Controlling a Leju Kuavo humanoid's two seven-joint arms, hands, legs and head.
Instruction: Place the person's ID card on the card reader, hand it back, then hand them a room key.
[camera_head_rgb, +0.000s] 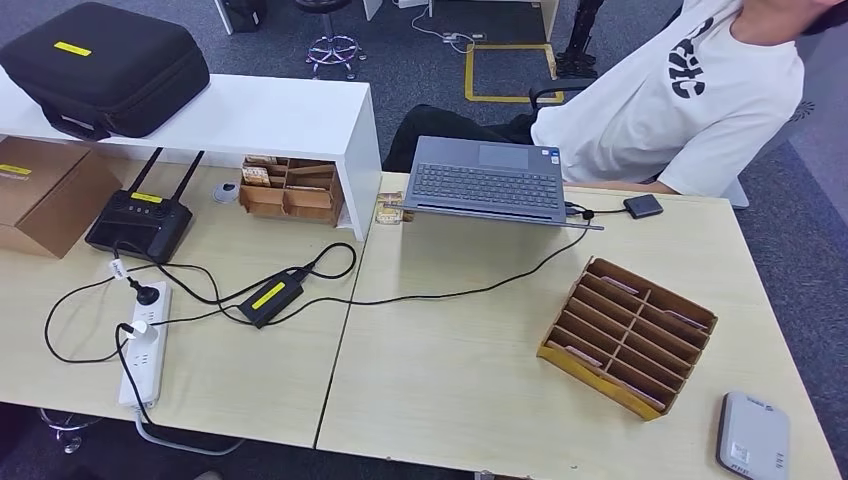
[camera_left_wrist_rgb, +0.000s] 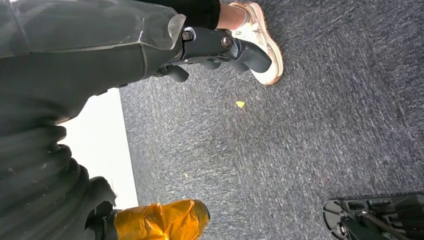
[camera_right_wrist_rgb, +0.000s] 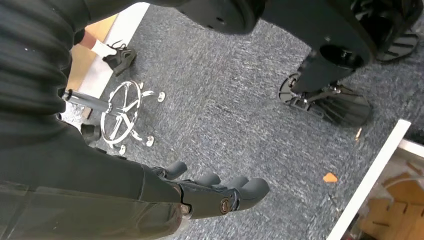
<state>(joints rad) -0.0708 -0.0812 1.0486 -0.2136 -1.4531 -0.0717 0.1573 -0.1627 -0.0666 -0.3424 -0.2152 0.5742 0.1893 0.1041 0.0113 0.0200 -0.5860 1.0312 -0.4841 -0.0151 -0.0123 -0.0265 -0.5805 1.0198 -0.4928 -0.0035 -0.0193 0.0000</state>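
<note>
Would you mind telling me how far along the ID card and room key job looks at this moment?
Nothing looks done yet. The card reader at the table's near right corner has no card on it. The left hand and right hand hang over carpet, fingers apart, holding nothing. The person sits behind the laptop. Reading the card, returning it and handing over a key all remain.

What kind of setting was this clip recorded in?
Probably an office or lab mocked up as a reception desk: a laptop on pale tables, a cardboard slotted organizer, a grey card reader near the edge, and a person seated opposite.
</note>
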